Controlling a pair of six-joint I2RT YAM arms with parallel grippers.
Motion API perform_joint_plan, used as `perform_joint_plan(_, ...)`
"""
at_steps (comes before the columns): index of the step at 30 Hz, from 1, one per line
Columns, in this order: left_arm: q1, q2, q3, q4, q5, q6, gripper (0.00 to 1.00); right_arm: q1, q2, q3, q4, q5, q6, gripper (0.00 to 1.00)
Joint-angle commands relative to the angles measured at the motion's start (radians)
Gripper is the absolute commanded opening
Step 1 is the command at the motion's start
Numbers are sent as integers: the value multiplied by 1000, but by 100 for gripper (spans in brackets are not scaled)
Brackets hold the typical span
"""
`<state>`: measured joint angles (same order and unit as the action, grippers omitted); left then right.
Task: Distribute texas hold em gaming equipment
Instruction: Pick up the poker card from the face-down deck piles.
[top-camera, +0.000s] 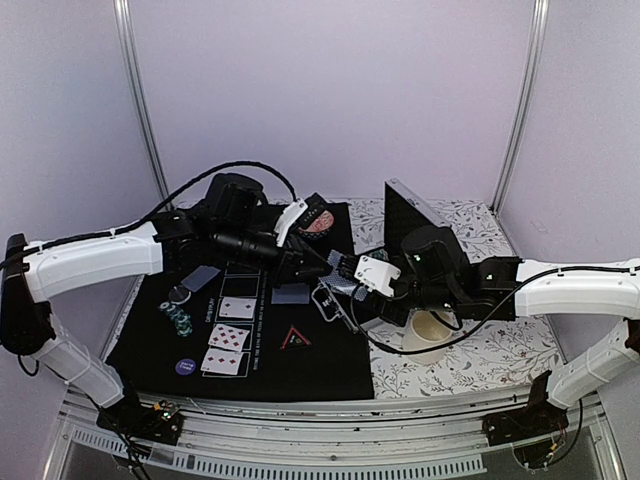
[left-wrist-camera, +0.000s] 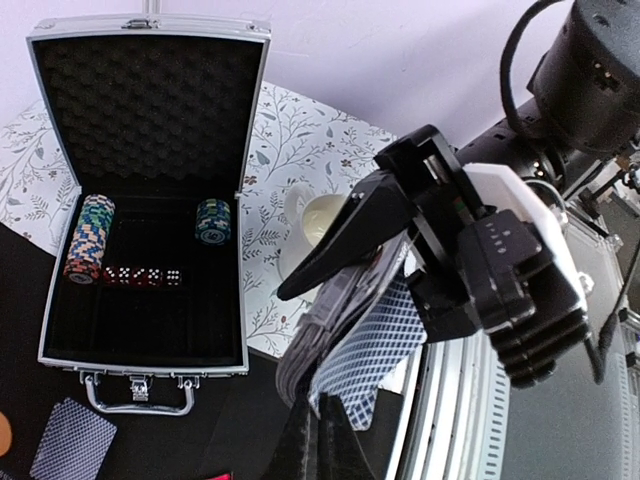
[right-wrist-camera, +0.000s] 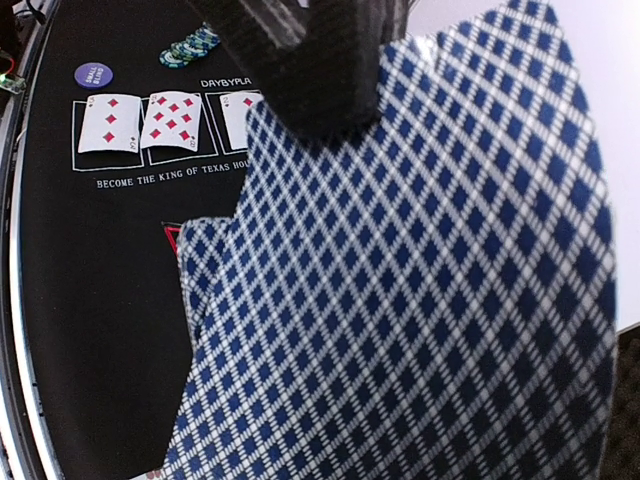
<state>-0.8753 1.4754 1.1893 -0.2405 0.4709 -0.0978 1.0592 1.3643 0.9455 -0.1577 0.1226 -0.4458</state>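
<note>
My left gripper (left-wrist-camera: 317, 402) is shut on the lower corner of one blue-checked playing card (left-wrist-camera: 385, 335). That card sticks out of the deck (left-wrist-camera: 322, 315), which my right gripper (left-wrist-camera: 385, 275) holds clamped between its black fingers. In the top view the two grippers meet over the right part of the black mat (top-camera: 330, 360), left (top-camera: 322, 262) against right (top-camera: 345, 278). Card backs (right-wrist-camera: 420, 290) fill the right wrist view and hide its own fingers. Face-up cards (top-camera: 228, 337), a face-down card (top-camera: 203, 277), chips (top-camera: 180, 318), a purple disc (top-camera: 185, 367) and a red triangle (top-camera: 295, 338) lie on the mat.
An open metal case (left-wrist-camera: 150, 345) holds chip stacks (left-wrist-camera: 90, 235) and dice (left-wrist-camera: 140, 275) on the flowered cloth. A white cup (top-camera: 430, 330) stands below my right arm. A red patterned bowl (top-camera: 317, 222) sits at the mat's far edge.
</note>
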Motion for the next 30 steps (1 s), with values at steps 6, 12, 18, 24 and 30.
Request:
perform_joint_plan(6,-3,-69,-26,25,0,5,0,4,-17,7,38,3,-2,41)
perform_joint_plan(12,8,-124,-55,34,19,6,0,4,-23,0,42,6,-2,41)
perform_joint_plan(18,30,-161,-59,-6,31,-6,0,3,-24,-6,43,8,-4,41)
perform_joint_plan(24,176,-222,-42,-125,24,-44,0,2,-24,-6,37,11,-5,41)
perform_joint_plan(30,457,-241,-46,-252,6,-52,0,2,-23,-5,39,4,-8,41)
